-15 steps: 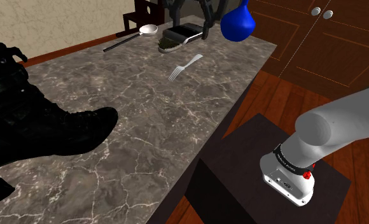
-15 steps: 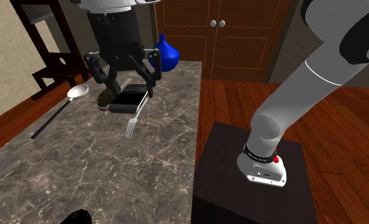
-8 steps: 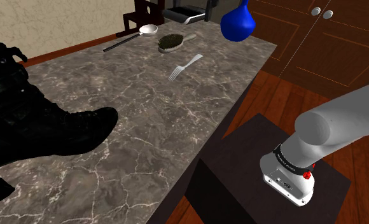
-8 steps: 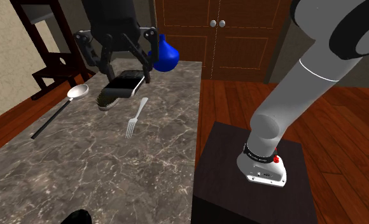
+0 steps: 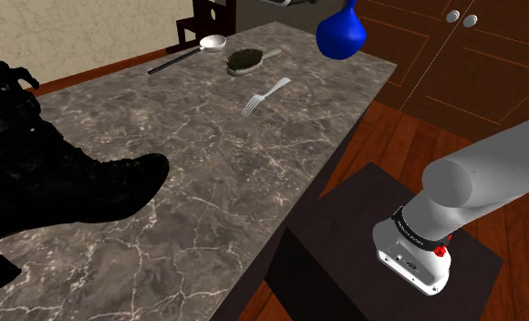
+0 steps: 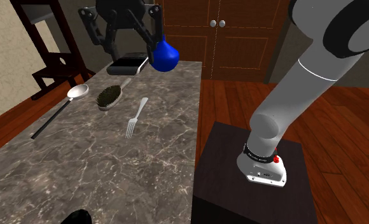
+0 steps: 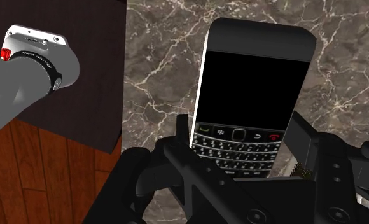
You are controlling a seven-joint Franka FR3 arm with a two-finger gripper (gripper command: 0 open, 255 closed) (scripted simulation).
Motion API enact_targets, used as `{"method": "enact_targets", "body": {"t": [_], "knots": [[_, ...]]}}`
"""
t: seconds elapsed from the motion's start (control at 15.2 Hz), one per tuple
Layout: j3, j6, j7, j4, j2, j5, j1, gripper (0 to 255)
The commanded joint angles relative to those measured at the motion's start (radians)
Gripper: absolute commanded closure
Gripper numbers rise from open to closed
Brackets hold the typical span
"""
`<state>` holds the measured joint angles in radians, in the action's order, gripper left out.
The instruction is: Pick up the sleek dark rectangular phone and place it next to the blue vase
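marbled tabletop (image 6: 81,159) lies below; pincer (image 7: 240,133) pinches the dark phone (image 6: 127,63) at its keypad end, aloft at nine o'clock of the blue vase (image 6: 165,57) in the second exterior view; best lower it level, release just beside the vase without nudging it.

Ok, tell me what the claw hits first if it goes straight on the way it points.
Probably the marble table top: the claw points down at it, so the phone it grips would touch first.
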<state>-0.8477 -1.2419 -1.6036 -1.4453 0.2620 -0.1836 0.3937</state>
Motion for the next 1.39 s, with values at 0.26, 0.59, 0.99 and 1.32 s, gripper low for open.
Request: {"method": "enact_targets", "body": {"t": [0.26, 0.59, 0.99, 1.32], "knots": [[0.181, -0.002, 0.205, -0.11, 0.102, -0.022, 0.014, 255], [0.297, -0.008, 0.351, -0.169, 0.139, 0.0, 0.034, 255], [0.411, -0.021, 0.508, -0.2, 0.139, 0.045, 0.067, 255], [0.492, -0.034, 0.628, -0.194, 0.109, 0.088, 0.102, 255]]}}
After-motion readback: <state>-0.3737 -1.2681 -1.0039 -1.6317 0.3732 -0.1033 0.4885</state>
